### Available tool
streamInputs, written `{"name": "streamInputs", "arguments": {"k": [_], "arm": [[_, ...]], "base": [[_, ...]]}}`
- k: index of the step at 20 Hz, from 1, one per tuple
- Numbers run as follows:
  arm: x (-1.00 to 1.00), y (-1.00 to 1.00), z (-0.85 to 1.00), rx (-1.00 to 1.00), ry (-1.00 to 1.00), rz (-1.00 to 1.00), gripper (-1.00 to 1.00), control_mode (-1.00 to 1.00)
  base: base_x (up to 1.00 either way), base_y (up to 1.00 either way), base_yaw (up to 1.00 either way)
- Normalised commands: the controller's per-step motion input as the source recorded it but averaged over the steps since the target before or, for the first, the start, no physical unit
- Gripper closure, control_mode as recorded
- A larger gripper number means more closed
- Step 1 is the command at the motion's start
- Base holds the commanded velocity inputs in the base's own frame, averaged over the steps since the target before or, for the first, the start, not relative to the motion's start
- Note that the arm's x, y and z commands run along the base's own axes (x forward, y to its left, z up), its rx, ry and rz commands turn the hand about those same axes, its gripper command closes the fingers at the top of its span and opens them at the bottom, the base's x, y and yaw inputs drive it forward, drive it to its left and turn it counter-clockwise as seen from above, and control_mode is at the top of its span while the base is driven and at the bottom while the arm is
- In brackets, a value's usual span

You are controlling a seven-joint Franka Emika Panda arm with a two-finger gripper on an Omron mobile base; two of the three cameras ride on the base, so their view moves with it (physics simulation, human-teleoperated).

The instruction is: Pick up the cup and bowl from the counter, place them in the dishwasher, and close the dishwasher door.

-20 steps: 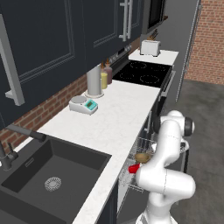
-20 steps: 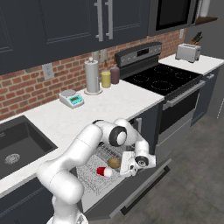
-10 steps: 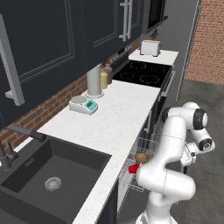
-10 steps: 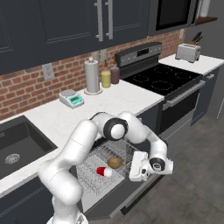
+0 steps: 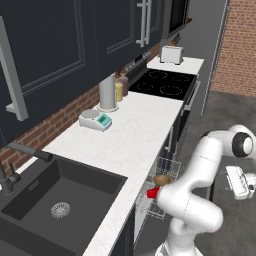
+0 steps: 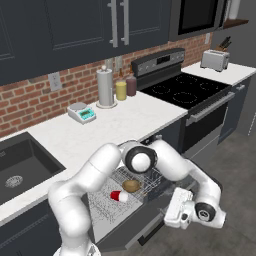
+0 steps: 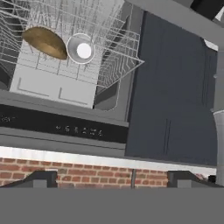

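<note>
Claw (image 6: 175,212) spread and empty, now farther out beyond the dishwasher door (image 6: 125,227), cup (image 6: 119,196) racked.

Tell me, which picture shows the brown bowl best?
The hand view: the bowl looks big beside the cup in the rack. The right base view shows it small; in the left base view the arm half hides it.

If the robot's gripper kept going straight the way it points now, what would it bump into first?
Probably the dishwasher: in the hand view the gripper faces its dark control strip, beside the rack with the bowl and cup. Depth is unclear.
</note>
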Motion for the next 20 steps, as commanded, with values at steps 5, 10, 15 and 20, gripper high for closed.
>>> {"name": "streamInputs", "arguments": {"k": [5, 10, 15, 20], "arm": [[-0.54, -0.97, -0.44, 0.08, 0.00, -0.15, -1.00, -1.00], [-0.20, -0.54, -0.67, 0.05, -0.03, -0.18, -1.00, -1.00], [0.11, -0.03, -0.81, 0.07, -0.04, -0.11, -1.00, -1.00], [0.44, 0.00, -0.80, 0.05, -0.02, -0.05, -1.00, -1.00]], "base": [[0.00, 0.00, 0.00], [0.00, 0.00, 0.00], [0.00, 0.00, 0.00], [0.00, 0.00, 0.00]]}}
